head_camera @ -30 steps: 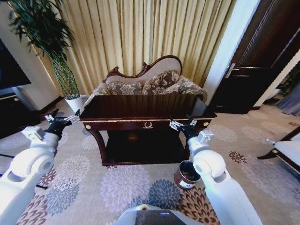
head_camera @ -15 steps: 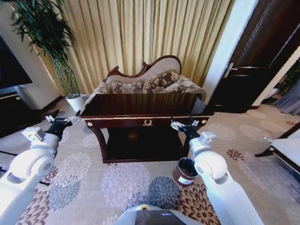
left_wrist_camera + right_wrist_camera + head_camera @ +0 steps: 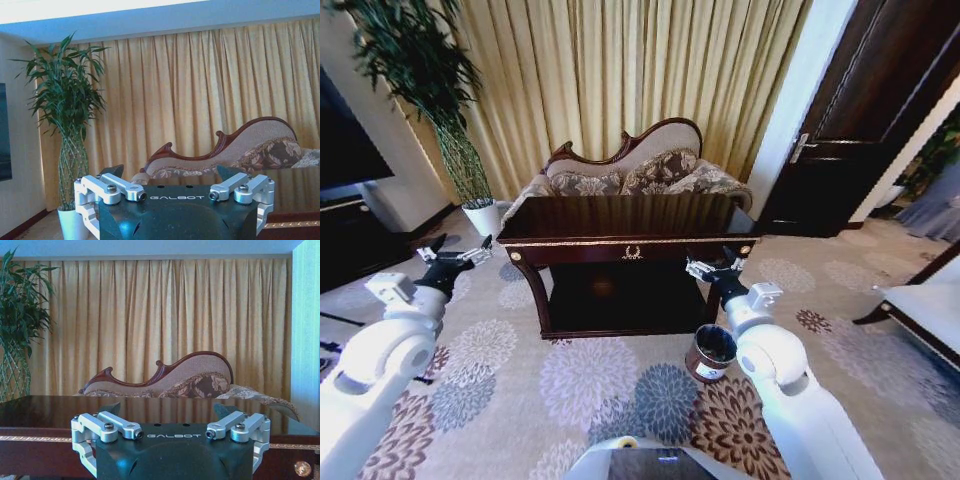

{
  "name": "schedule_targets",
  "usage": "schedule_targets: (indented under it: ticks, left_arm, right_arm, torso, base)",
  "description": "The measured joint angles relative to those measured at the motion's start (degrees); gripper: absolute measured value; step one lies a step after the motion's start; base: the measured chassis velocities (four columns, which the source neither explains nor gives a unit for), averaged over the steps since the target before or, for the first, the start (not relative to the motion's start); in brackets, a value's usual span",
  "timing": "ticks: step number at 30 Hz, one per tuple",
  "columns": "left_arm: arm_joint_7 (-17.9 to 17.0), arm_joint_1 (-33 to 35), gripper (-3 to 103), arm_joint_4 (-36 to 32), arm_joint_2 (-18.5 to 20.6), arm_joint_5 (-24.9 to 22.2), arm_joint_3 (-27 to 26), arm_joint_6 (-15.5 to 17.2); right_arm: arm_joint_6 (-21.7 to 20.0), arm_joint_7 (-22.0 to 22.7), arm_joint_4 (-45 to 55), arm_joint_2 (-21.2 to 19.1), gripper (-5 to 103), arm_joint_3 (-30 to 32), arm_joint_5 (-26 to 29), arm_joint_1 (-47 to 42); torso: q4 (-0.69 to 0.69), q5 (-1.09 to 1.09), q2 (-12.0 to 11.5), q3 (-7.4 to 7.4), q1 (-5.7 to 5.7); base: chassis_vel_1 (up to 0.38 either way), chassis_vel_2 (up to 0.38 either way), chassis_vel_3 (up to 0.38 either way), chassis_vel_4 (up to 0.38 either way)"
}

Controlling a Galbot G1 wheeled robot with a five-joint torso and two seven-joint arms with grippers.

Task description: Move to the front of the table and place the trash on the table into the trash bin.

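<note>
— Where does the table [image 3: 625, 235] stand?

— Straight ahead on the flowered carpet [image 3: 600, 385], its long front edge with the gold laurel emblem [image 3: 632, 253] facing the robot, a carved sofa [image 3: 630, 172] and yellow curtains [image 3: 620, 70] behind it. Its glossy top mirrors the curtains, and no litter can be made out on it.

— And the trash bin [image 3: 710, 353]?

— On the carpet just before the table's front right corner, upright, beside the right arm.

— The grippers?

— The left gripper [image 3: 453, 254] hangs in the air off the table's left end, near the white plant pot [image 3: 480, 216], fingers spread and holding nothing. The right gripper [image 3: 712, 267] hovers at the front right corner, fingers likewise apart and empty.
</note>
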Motion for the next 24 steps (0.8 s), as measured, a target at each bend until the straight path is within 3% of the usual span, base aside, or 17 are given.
schedule_targets:
  ticks: [24]
  left_arm:
    - [-0.2,1.2,100,-2.3,0.0,0.0,-1.0,0.4]
  right_arm:
    - [0.7,-0.2,1.5,-0.2,100,2.3,0.0,-2.7]
  torso:
    - [-0.01,0.0,0.0,0.0,0.01]
  base:
    - [0.156,-0.157,-0.149,0.16]
